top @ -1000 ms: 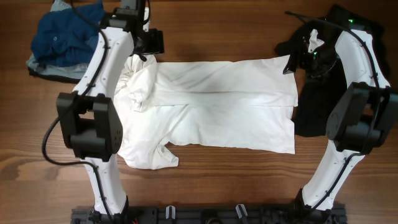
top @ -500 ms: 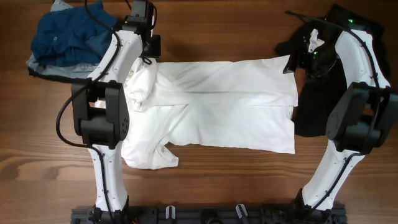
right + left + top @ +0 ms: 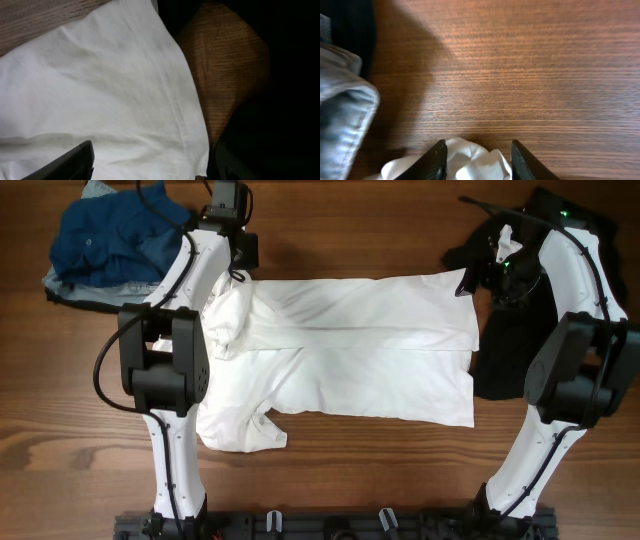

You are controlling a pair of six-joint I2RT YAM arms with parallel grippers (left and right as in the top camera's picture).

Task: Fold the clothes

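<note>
Seemingly the step in hand is to take the far edge of the white T-shirt at both ends, so that it can be carried over in one fold. To do that well, both grippers should have firm holds before either lifts, and the two should rise and travel together, keeping the edge taut so that the fabric does not sag or twist between them.

The shirt lies spread across the middle of the table, its left end bunched and its right end flat. The left gripper sits at the far left corner, its fingers drawn partway in on a small puff of white fabric that fills the gap between them. The hold looks shallow, near the tips, so a slip is possible. The right gripper hovers over the far right corner with its fingers wide apart and nothing held. The hemmed corner lies flat between and beneath them, and it should come down and close before any lift.

A blue garment lies heaped beyond the left arm, and a black garment lies just beside the shirt's right edge. The right fingers should pinch only white cloth.
</note>
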